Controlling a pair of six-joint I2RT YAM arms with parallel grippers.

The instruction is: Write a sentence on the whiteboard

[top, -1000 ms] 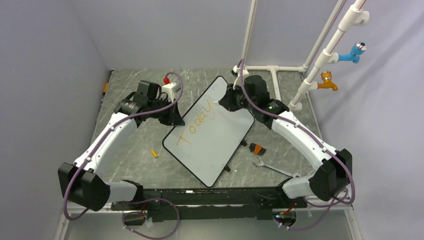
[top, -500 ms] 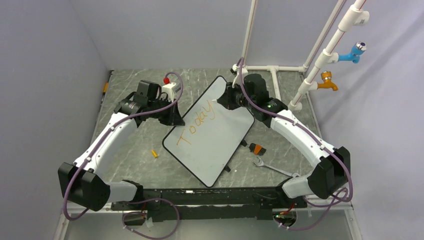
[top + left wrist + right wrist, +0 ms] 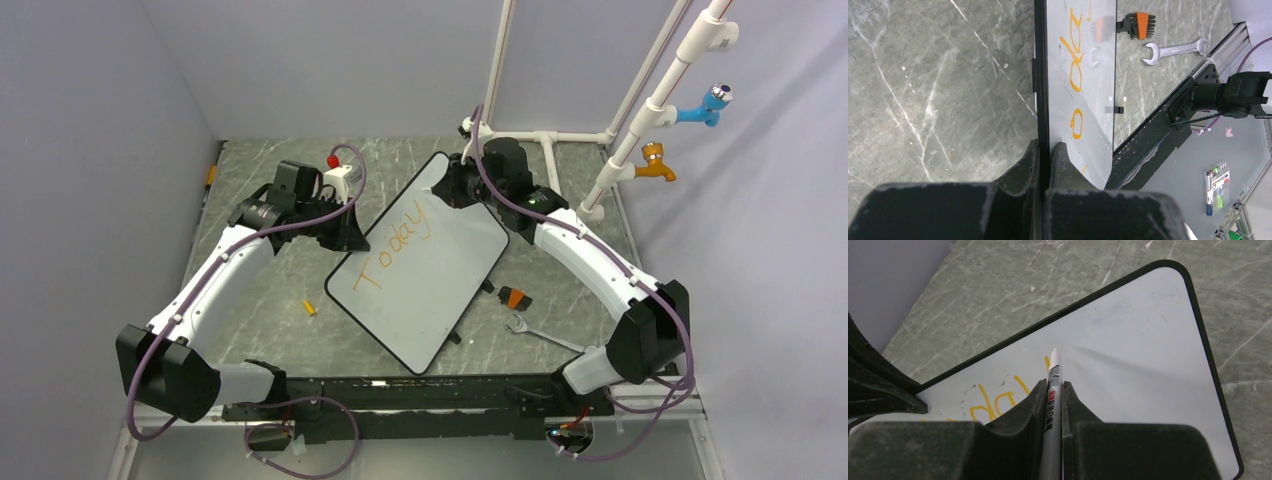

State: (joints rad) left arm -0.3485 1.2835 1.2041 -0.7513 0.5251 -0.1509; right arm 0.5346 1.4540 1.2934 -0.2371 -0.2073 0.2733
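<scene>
The whiteboard (image 3: 440, 275) lies slantwise on the table with the orange sentence (image 3: 398, 245) on it, reading only "Today" in one line. My left gripper (image 3: 352, 238) is shut on the board's left rim; the left wrist view shows its jaws (image 3: 1044, 146) pinching the black edge, with the board (image 3: 1098, 100) and letters (image 3: 1075, 75) beyond. My right gripper (image 3: 450, 195) is shut on a white marker (image 3: 1054, 365), jaws (image 3: 1053, 386) tight on its barrel. The marker tip hovers at the board (image 3: 1143, 355) just past the last letters (image 3: 985, 402). I cannot tell whether it touches.
An orange-handled hex key set (image 3: 514, 297) and a steel wrench (image 3: 540, 333) lie right of the board. A small yellow piece (image 3: 310, 307) lies to its left. A small red thing shows behind the left gripper. White pipes with taps (image 3: 650, 110) rise at back right.
My right gripper with the marker has moved up and away from the "y" toward the board's far corner. The left gripper and the board have not moved.
</scene>
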